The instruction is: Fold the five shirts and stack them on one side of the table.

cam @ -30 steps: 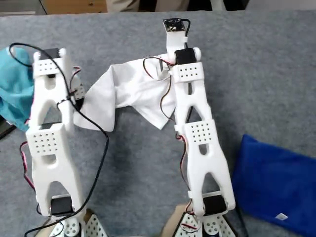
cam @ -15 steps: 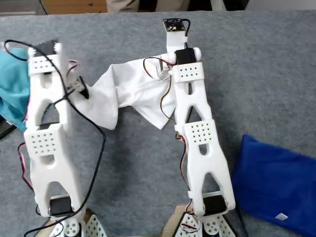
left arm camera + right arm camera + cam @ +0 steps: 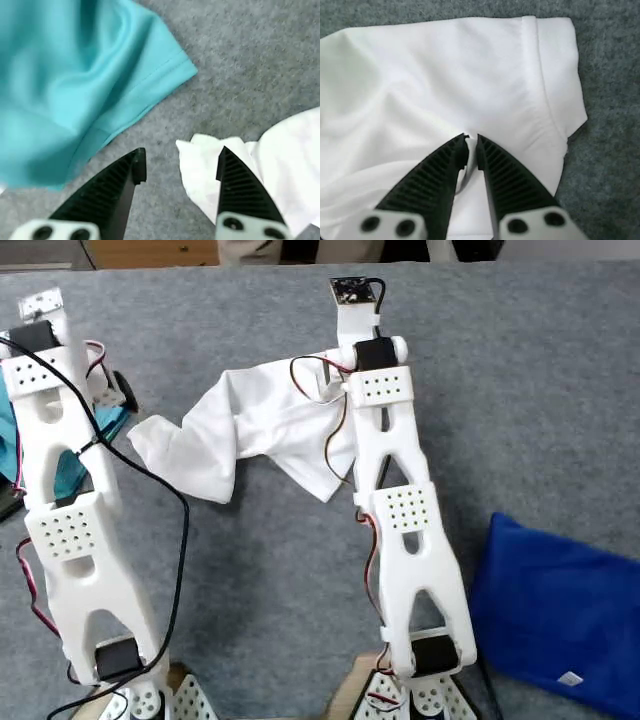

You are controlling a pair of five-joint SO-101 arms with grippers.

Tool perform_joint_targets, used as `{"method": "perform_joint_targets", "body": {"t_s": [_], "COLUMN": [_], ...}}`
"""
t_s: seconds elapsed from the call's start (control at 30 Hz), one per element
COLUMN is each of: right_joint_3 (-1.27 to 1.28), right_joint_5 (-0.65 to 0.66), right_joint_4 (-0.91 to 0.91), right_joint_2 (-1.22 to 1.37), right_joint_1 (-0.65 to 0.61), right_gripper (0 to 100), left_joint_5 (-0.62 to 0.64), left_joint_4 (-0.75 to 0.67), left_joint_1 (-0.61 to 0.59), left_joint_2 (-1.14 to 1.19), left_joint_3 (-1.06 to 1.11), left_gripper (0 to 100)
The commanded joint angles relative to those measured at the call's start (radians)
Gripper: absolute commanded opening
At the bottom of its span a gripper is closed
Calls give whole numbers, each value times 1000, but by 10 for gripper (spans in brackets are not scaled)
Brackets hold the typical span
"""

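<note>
While the white shirt (image 3: 262,425) lies crumpled and only partly spread on the desk (image 3: 520,390), the step in hand is judged to be the spreading-out that has to come before this shirt can be folded. The right pincer (image 3: 471,139) is clenched on a pinch of the white shirt's cloth, with a hemmed sleeve (image 3: 555,90) seen just beyond and to one side of its tips. The left pincer (image 3: 181,157) is released, its jaws standing wide apart with nothing held. A loose corner of the white shirt lies on the desk below the gap, close to one tip, and the edge of a teal shirt (image 3: 75,75) is heaped just beyond the other tip. For the next move, it is judged that the left pincer should be lowered over that white corner, closed on it, and drawn away from the right pincer until the cloth is pulled flat. Care is called for so that the nearby teal shirt is not caught as well. A blue shirt (image 3: 560,610) lies flat, well apart from both pincers and back beside the right arm's base; it is taken to be folded and the start of the stack. No container is used: all three shirts rest directly on the desk.
</note>
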Motion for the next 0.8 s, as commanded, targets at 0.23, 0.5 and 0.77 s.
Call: {"method": "perform_joint_targets", "body": {"t_s": [0.23,0.5,0.77], "right_joint_3": [-42,-42,-42], "right_joint_5": [12,37,38], "right_joint_4": [-8,-8,-8], "right_joint_2": [-4,-4,-4], "right_joint_1": [8,-8,-8], "right_gripper": [12,12,12], "left_joint_5": [-94,37,218], "left_joint_4": [-29,21,21], "left_joint_1": [31,61,92], "left_joint_2": [142,143,153], "left_joint_3": [-63,-110,-104], "left_gripper": [239,239,180]}}
